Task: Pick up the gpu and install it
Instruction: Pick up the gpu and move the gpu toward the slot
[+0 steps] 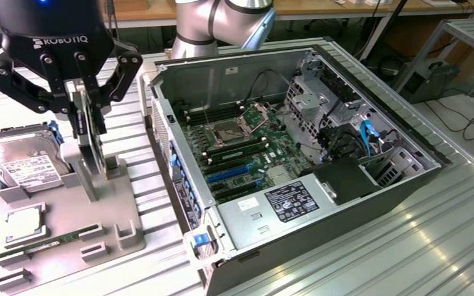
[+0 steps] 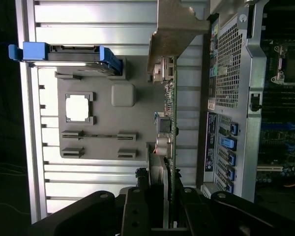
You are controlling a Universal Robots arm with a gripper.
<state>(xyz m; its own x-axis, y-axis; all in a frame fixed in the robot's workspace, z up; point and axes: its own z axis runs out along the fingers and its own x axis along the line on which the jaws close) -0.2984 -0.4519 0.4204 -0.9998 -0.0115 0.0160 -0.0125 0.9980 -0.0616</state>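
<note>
"ROBOTIQ" stands in white capitals on the black body of the gripper [image 1: 84, 106], at the exterior view's upper left. It is the only writing that can be read. The hard drive [image 1: 24, 165] in its blue carrier bears a white label. The power supply [image 1: 291, 200], low in the open computer case [image 1: 418, 148], carries a black label with white print. Both are too fine to make out.

The gripper's fingers [image 1: 115, 77] are pinched on the gpu [image 1: 89, 139], one on each face, near its top edge. The card is thin and flat and stands upright on edge over the grey parts holder [image 1: 118, 231], just beside the hard drive and to the exterior view's left of the case. Whether its lower edge sits in the holder's slot cannot be told.

The wrist view shows the gpu [image 2: 171, 132] edge-on between the dark fingers [image 2: 137, 209]: a green board with small components, ending in a bent silver bracket [image 2: 177, 29]. A CPU [image 1: 23, 219] and a narrow green RAM stick [image 1: 52, 242] lie on the holder too.
</note>
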